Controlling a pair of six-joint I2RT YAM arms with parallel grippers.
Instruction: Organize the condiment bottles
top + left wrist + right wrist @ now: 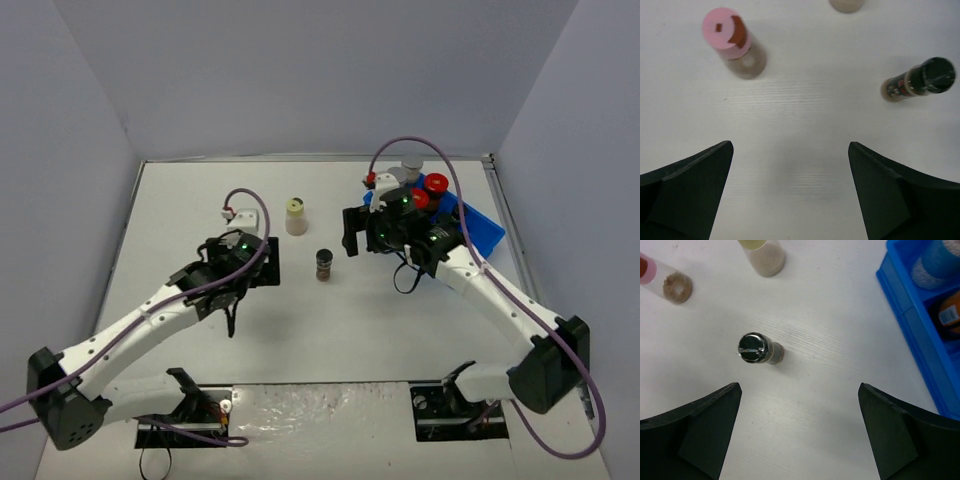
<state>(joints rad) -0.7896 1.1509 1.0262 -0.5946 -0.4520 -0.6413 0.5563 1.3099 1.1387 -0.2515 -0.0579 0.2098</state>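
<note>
My left gripper (790,150) (245,262) hangs open over bare table, nothing between its fingers. A pink-lidded jar (732,42) stands ahead of it to the left and a tiny dark-capped jar (920,80) (323,265) ahead to the right. My right gripper (800,390) (385,238) is open too, just short of that same dark-capped jar (759,349). A cream-lidded jar (296,216) (765,255) stands farther back. Two red-lidded jars (430,190) and a grey-capped one (411,165) are at the blue tray (480,228).
The blue divided tray (910,325) lies right of my right gripper, with a blue-labelled jar (935,265) in one compartment. White walls close the table at the back and both sides. Purple cables loop above both wrists.
</note>
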